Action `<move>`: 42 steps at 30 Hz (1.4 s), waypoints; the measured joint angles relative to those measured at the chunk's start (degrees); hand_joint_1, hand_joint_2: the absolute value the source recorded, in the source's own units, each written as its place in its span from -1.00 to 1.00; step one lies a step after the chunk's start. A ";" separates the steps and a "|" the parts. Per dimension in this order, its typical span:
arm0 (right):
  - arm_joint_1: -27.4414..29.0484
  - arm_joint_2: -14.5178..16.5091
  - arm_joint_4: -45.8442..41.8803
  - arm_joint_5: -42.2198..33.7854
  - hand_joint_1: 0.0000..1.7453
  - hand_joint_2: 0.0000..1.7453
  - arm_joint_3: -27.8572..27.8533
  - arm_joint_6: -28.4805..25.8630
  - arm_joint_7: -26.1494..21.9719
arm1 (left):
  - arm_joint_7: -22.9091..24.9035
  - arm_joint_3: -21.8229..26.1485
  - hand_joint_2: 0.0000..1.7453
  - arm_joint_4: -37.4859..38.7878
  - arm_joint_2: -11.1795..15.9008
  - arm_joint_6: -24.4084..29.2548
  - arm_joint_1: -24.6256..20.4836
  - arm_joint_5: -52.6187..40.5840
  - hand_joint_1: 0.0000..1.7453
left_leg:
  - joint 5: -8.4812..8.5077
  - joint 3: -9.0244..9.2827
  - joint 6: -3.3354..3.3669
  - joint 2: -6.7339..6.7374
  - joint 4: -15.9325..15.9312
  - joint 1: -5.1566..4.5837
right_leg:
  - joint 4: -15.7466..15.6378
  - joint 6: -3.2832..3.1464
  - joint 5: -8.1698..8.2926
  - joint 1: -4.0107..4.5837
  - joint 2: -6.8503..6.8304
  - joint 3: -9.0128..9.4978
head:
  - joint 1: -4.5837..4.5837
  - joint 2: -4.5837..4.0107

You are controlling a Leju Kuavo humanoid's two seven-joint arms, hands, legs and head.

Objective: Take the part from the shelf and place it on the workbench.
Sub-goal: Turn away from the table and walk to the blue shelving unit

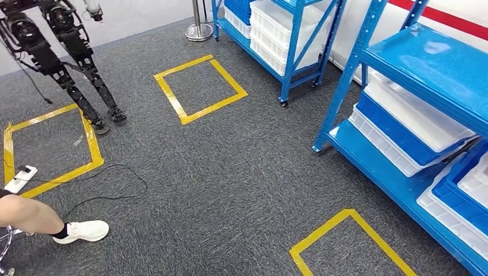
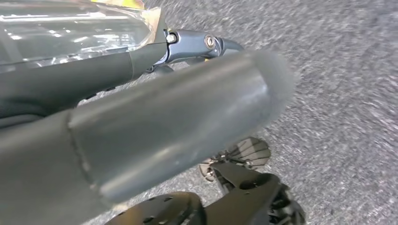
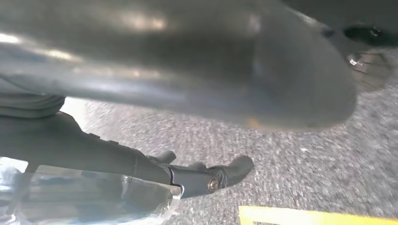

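Clear, shiny plastic wrap (image 2: 70, 33) covers part of my left hand (image 2: 141, 93), with the thick grey thumb blurred in front. The same clear plastic covers part (image 3: 84, 201) of my right hand (image 3: 164, 140). Both hands hang over grey carpet and are empty.
Blue shelves (image 1: 426, 63) with white and blue bins (image 1: 403, 123) stand at the right, and another shelf (image 1: 288, 34) at the back. Yellow tape squares (image 1: 198, 89) mark the carpet. Another robot's legs (image 1: 69, 63), a person's white shoe (image 1: 80, 231) and a cable with power strip (image 1: 20, 178) are at the left.
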 joint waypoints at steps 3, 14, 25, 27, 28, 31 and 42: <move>0.19 -0.19 -0.02 0.03 -1.00 -1.00 -0.01 0.00 0.01 | -0.01 -0.02 -1.00 0.00 -0.13 0.00 -0.57 0.00 -1.00 | -0.81 0.46 -1.07 -0.15 0.45 0.75 | -0.18 -1.43 0.24 -0.05 2.00 -0.06 | -0.34 0.01; 0.07 0.00 -0.03 0.48 -1.00 -1.00 -0.02 0.00 0.18 | 0.35 -0.07 -1.00 0.02 -0.25 0.04 -0.26 -0.11 -1.00 | -0.34 -1.33 0.90 -10.92 2.49 0.60 | -0.17 -2.80 0.77 1.17 10.21 0.13 | -0.68 0.01; 0.28 -0.13 -0.03 0.54 -1.00 -1.00 -0.02 0.00 0.42 | 0.66 -0.09 -1.00 0.02 -0.48 -0.03 -0.39 -0.73 -1.00 | 1.09 -0.20 2.10 -3.85 -1.11 0.14 | 14.26 -0.87 -4.61 0.46 4.71 -8.08 | -0.32 0.01; 0.45 -0.26 -0.03 0.54 -1.00 -1.00 -0.02 0.00 0.42 | 0.78 -0.10 -1.00 0.02 -0.57 -0.08 -0.41 -0.76 -1.00 | 0.85 -0.03 1.70 -2.46 -0.95 0.17 | 7.15 0.40 -2.00 0.03 2.89 -3.90 | -0.31 0.02; 0.38 -0.26 -0.03 0.54 -1.00 -1.00 -0.02 0.00 0.42 | 0.82 -0.10 -1.00 0.02 -0.60 -0.08 -0.41 -0.76 -1.00 | 0.57 0.04 1.30 -1.82 -0.74 0.04 | 3.39 0.65 -0.88 0.03 1.53 -1.70 | -0.28 0.02; 0.20 -0.18 -0.03 0.52 -1.00 -1.00 -0.04 0.00 0.42 | 0.90 -0.09 -1.00 -0.01 -0.60 -0.05 -0.54 -0.75 -1.00 | -0.07 0.48 0.07 -0.05 -0.38 -0.16 | -0.60 -0.38 0.16 0.44 0.56 0.32 | -0.57 0.01; 0.51 -0.08 -0.03 0.17 -1.00 -1.00 -0.73 0.00 0.37 | 1.08 -0.09 -1.00 -0.02 -0.66 -0.02 -0.45 -0.74 -1.00 | -3.99 -4.18 -0.69 -7.78 10.08 0.87 | -0.84 -2.93 0.97 0.65 8.31 0.38 | -1.25 0.01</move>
